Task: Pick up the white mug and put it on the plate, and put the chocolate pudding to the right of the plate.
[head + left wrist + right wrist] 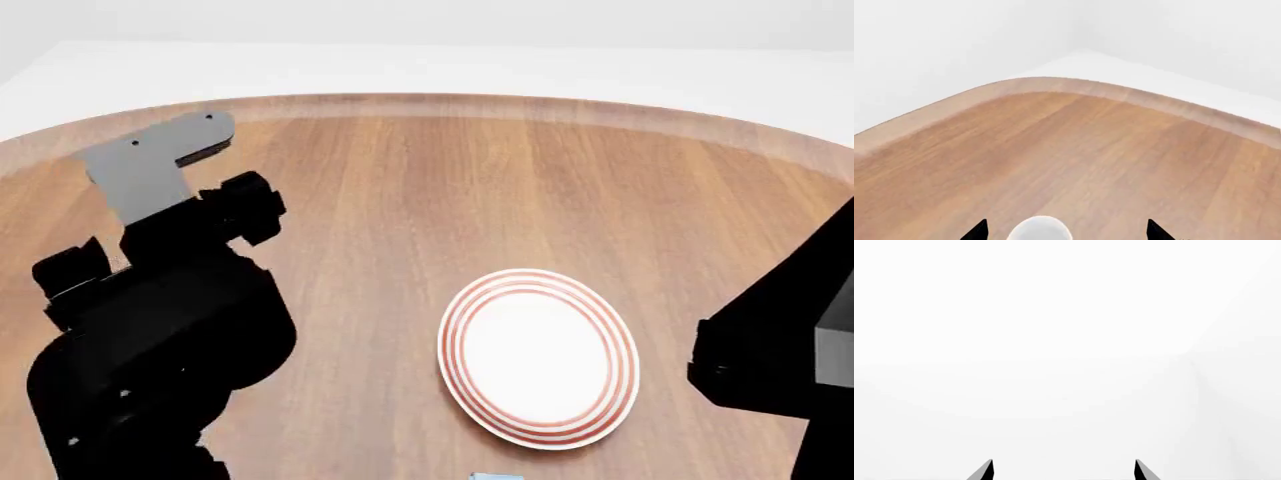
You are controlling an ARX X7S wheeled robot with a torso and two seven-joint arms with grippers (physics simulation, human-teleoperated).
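Note:
The plate, white with red rings, lies on the wooden table right of centre in the head view. In the left wrist view, the rounded top of the white mug shows between the tips of my left gripper, nearer one tip. Those tips stand wide apart and open, touching nothing. My left arm hides the mug in the head view. A light blue sliver at the near edge is the chocolate pudding, just in front of the plate. My right gripper is open, facing a blank white wall.
The round wooden table has a raised rim curving along its far side, with white floor and walls beyond. My right arm fills the right edge of the head view, clear of the plate.

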